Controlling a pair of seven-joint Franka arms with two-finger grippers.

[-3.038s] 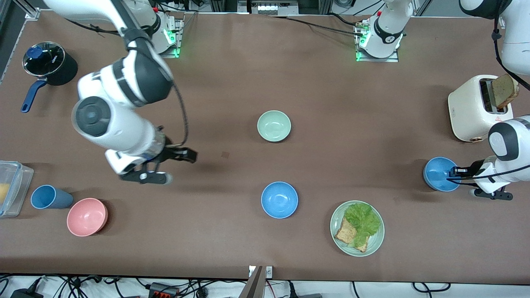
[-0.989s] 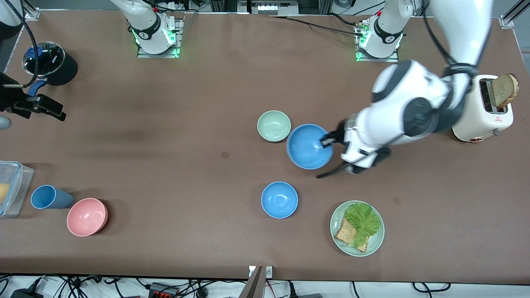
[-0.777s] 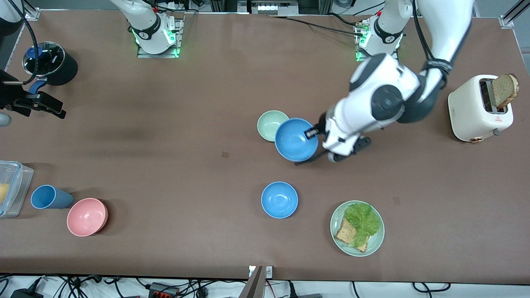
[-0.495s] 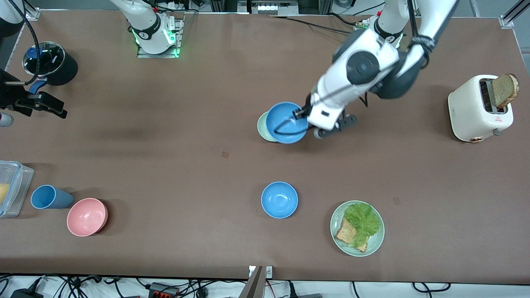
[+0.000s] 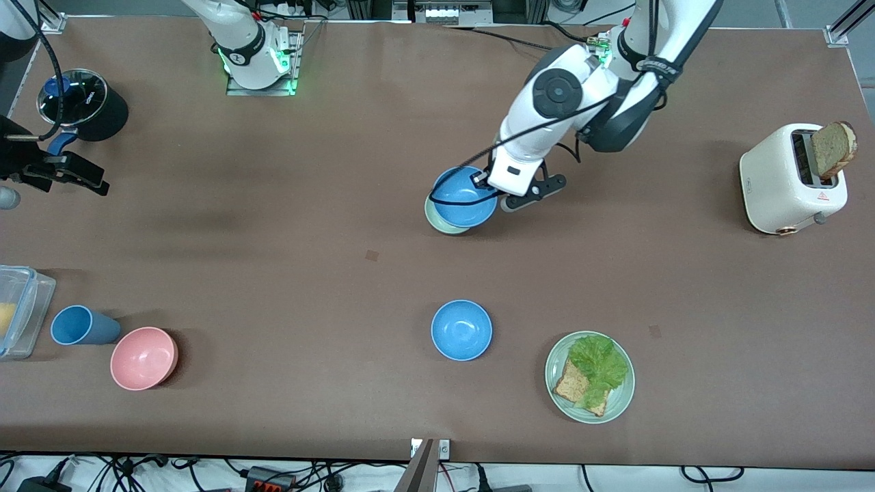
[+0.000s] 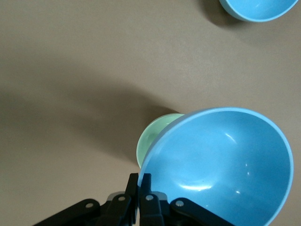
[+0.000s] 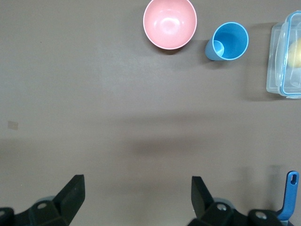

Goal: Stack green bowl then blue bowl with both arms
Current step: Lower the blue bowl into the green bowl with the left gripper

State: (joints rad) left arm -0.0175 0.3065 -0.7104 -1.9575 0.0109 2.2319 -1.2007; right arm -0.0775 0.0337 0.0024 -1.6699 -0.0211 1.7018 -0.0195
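My left gripper [image 5: 482, 182] is shut on the rim of a bright blue bowl [image 5: 465, 197] and holds it over the pale green bowl [image 5: 443, 224]. Only a crescent of the green bowl shows under it. The left wrist view has the fingers [image 6: 139, 181] pinching the blue bowl's [image 6: 221, 165] wall, with the green bowl [image 6: 157, 136] just below; whether the two touch I cannot tell. A second blue bowl [image 5: 461, 330] sits on the table nearer the front camera. My right gripper [image 5: 82, 179] waits open over the right arm's end of the table, nothing between its fingers [image 7: 136, 188].
A green plate [image 5: 618, 403] with lettuce and toast lies beside the second blue bowl. A white toaster [image 5: 779, 178] stands at the left arm's end. At the right arm's end are a pink bowl [image 5: 143, 358], blue cup [image 5: 81, 325], clear container [image 5: 17, 311] and black pot [image 5: 82, 102].
The left arm has carried the blue bowl across the table from near the toaster to over the green bowl. The right arm has risen and moved back toward its end of the table.
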